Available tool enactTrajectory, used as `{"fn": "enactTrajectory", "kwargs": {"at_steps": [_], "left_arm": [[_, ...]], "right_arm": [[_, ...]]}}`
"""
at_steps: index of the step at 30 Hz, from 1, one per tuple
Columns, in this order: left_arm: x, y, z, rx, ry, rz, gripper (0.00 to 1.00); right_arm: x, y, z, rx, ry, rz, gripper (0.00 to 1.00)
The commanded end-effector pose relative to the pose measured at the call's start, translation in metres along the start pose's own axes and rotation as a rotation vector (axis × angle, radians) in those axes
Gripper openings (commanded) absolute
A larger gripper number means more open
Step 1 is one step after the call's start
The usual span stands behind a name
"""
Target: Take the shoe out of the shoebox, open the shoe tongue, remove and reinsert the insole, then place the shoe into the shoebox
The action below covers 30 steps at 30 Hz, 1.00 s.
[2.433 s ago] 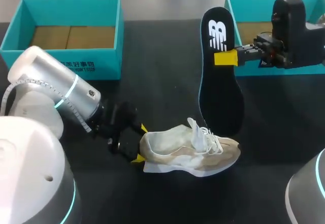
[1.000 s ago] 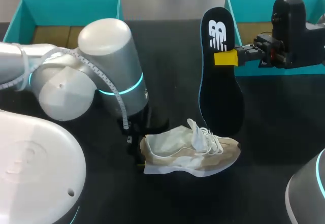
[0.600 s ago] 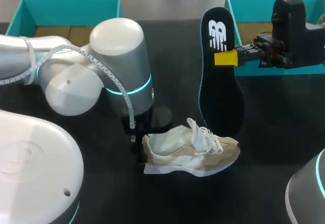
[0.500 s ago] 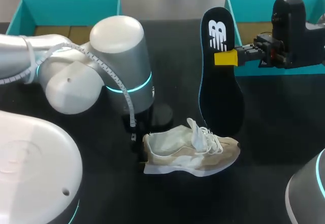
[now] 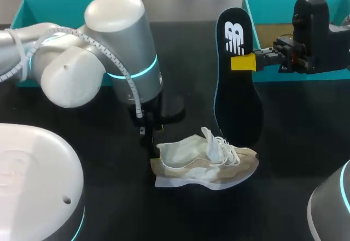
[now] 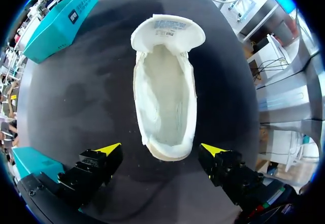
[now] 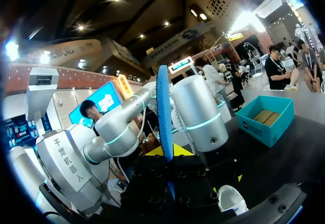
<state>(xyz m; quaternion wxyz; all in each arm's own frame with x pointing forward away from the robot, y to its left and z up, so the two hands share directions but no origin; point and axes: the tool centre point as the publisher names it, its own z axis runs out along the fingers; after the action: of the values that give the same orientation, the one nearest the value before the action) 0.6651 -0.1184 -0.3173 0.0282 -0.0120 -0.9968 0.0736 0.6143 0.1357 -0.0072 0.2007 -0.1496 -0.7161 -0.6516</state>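
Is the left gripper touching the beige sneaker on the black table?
Apart. The left wrist view shows the left gripper open, black table visible between each yellow tip and the beige sneaker's heel.

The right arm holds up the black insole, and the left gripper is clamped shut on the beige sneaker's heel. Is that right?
Not quite. The left gripper is open: the left wrist view shows its yellow tips on either side of the beige sneaker, clear of its heel. The right gripper does hold up the black insole.
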Motion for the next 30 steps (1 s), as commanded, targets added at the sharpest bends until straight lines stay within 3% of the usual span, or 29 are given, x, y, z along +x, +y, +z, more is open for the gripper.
{"fn": "enactTrajectory", "kwargs": {"at_steps": [1, 17, 30], "left_arm": [[-0.004, -0.012, 0.002, -0.011, 0.000, 0.013, 1.00], [-0.027, -0.050, 0.024, 0.000, 0.004, 0.030, 1.00], [-0.030, -0.068, 0.065, 0.012, -0.007, 0.018, 1.00]], "right_arm": [[-0.001, 0.000, 0.002, 0.002, 0.000, 0.001, 0.00], [-0.001, 0.000, 0.002, 0.002, 0.000, 0.001, 0.00], [-0.001, 0.000, 0.002, 0.002, 0.000, 0.001, 0.00]]}}
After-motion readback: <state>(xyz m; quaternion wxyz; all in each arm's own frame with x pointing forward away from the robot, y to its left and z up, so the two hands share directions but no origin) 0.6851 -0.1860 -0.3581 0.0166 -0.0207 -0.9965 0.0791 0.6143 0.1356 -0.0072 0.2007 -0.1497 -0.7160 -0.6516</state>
